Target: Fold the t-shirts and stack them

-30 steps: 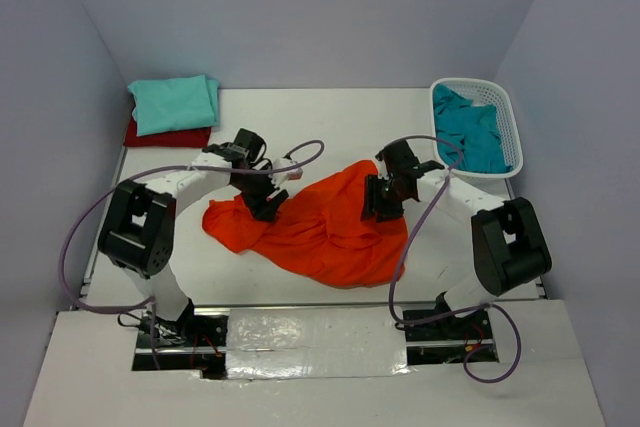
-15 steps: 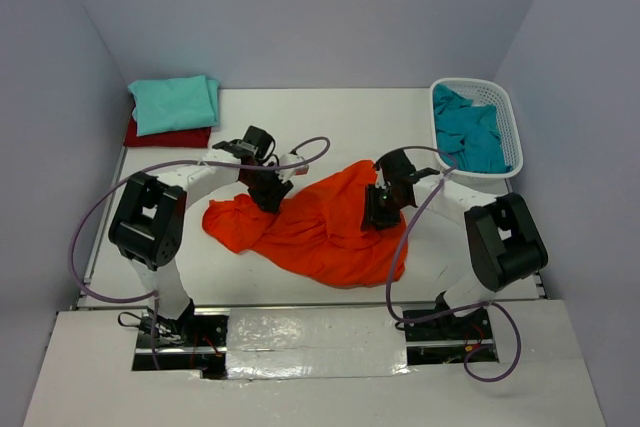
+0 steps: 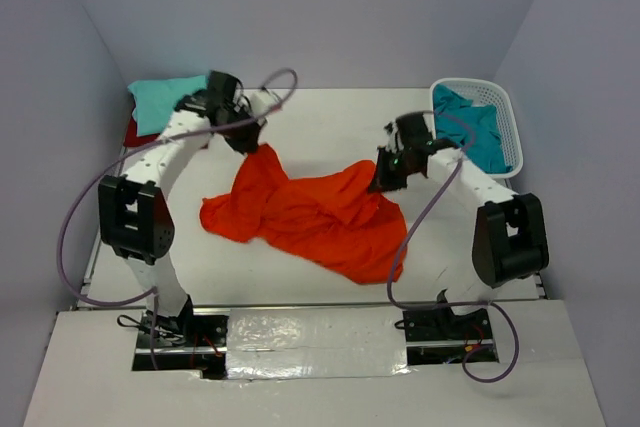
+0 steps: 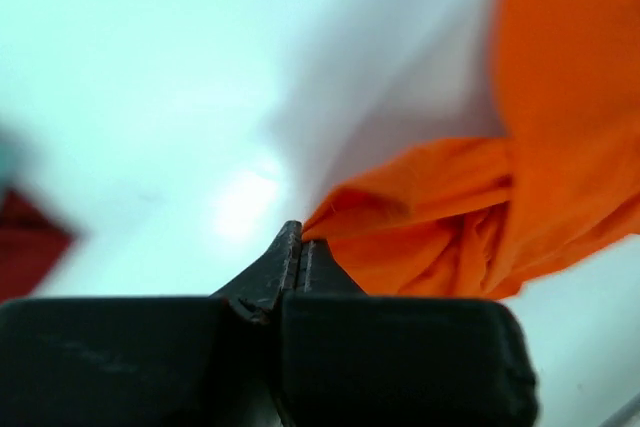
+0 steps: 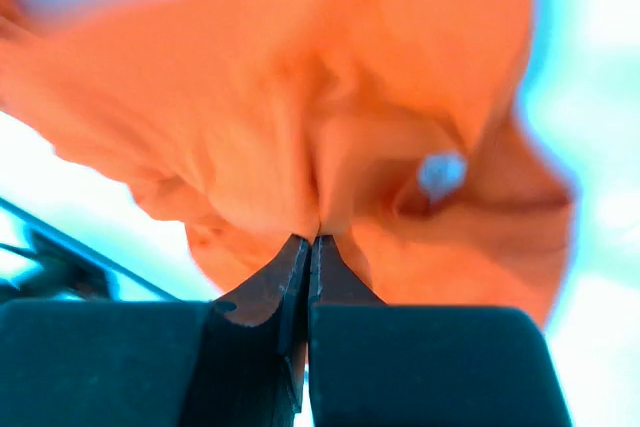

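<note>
Legible text, brands, numbers, signs: none that I can read in any view. One entry: small pale patch point(image 5: 440, 173) on the bright orange soft cloth t-shirt point(image 5: 300, 97), seen from my right wrist, too blurred to read.

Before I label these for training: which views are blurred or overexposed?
Top external: sharp, evenly lit. Left wrist: table blown out white, orange shirt soft. Right wrist: the shirt smeared and washed out, bluish cast; only the fingers clear.
</note>
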